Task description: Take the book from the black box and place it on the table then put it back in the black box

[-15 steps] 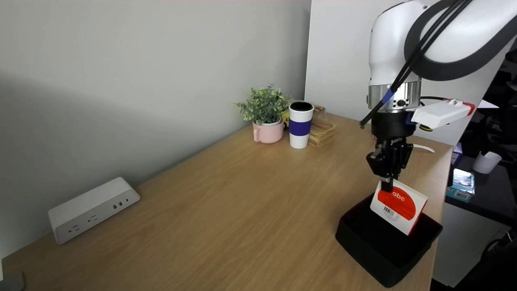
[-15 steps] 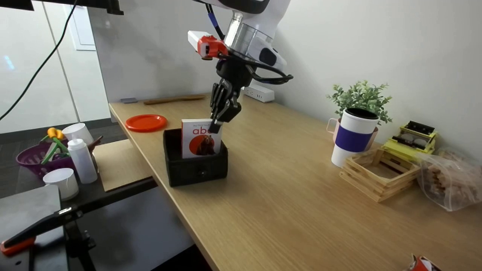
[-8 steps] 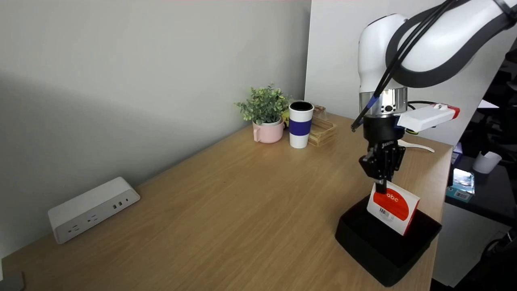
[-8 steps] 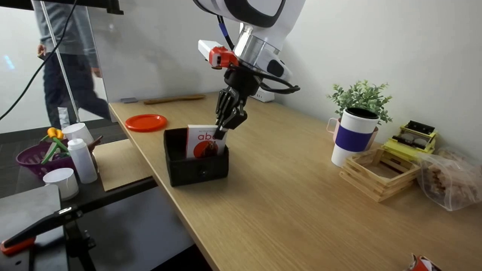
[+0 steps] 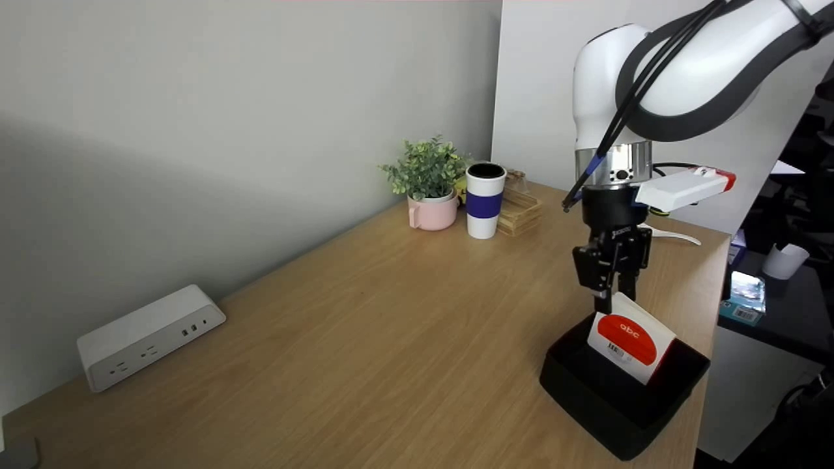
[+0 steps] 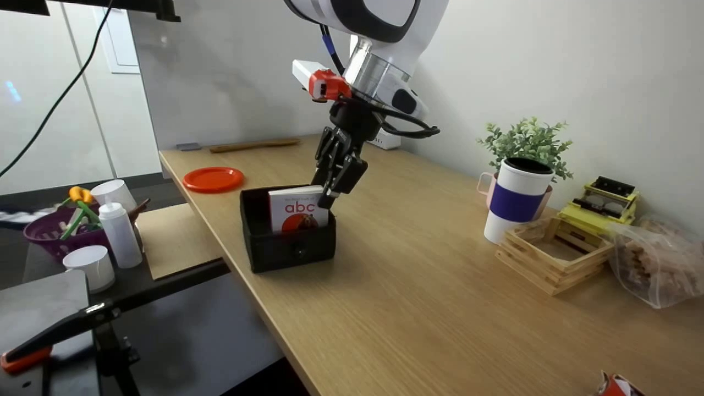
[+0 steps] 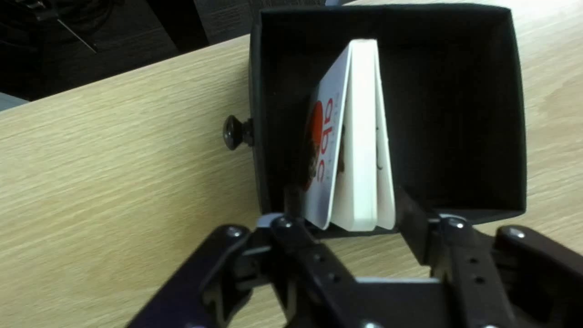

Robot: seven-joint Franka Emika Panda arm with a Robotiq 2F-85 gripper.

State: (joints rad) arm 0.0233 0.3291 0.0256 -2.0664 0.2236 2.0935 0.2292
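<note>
Gripper (image 7: 350, 208) wasn't clamped on anything I could make out: fingers (image 5: 603, 302) stood apart, one on each side of the book (image 7: 363, 136); whether either pad brushed a cover, couldn't tell. Book stood on edge inside the black box (image 6: 286, 256), roughly upright, top above the rim, covers splayed off the page block, front facing the knob (image 7: 232, 132) side. Its bottom was hidden, so no call on whether it sat on the box floor. Box was just beside the worktop (image 6: 440, 286)'s free long edge, red plate (image 6: 213, 180) farther along toward the corner. My read: release at the put-back, task nearly done, though this moment alone could pass for the first pick. To do it well I needed more spread, evenly on both sides, before any lift, so a loose cover didn't snag and bring the book up. Then back out along the finger line, slow, no sideways sweep; otherwise I risked tipping the book or shoving the box off that edge. Wrist view was the one to trust: see a gap at both covers, then go.
</note>
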